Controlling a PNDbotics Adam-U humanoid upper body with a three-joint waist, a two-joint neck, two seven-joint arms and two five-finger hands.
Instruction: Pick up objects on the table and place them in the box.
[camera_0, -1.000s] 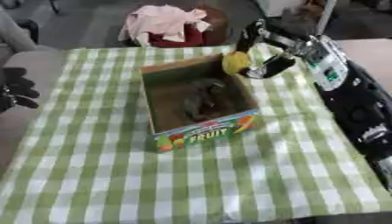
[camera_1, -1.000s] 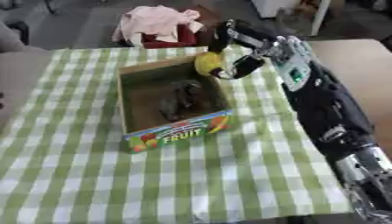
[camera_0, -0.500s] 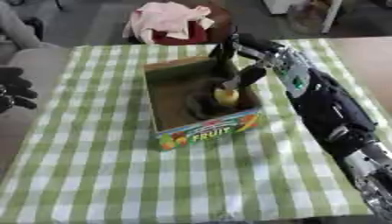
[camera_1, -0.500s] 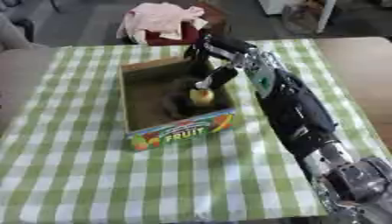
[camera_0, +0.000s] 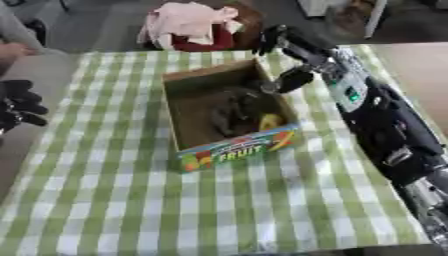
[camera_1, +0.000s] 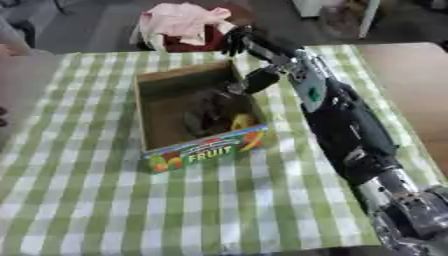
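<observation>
While the right hand (camera_0: 282, 60) hangs over the far right corner of the cardboard fruit box (camera_0: 229, 152), its fingers are spread and released, grasping nothing; one finger points down toward the box's right wall. That box stands on the bench (camera_0: 105, 200), which is covered by a green and white checked cloth, and its printed front panel reads FRUIT. Inside the box a yellow object (camera_0: 269, 121) lies in the near right corner, close against the front wall, and just beside it to the left sits a dark, blurred heap (camera_0: 229, 107) that I cannot make out. At the left edge of the left eye view the left hand (camera_0: 19, 106) hovers beyond the cloth, well apart from the box, with its fingers relaxed and holding nothing. Behind the bench, a pink cloth (camera_0: 185, 22) lies draped over something red.
</observation>
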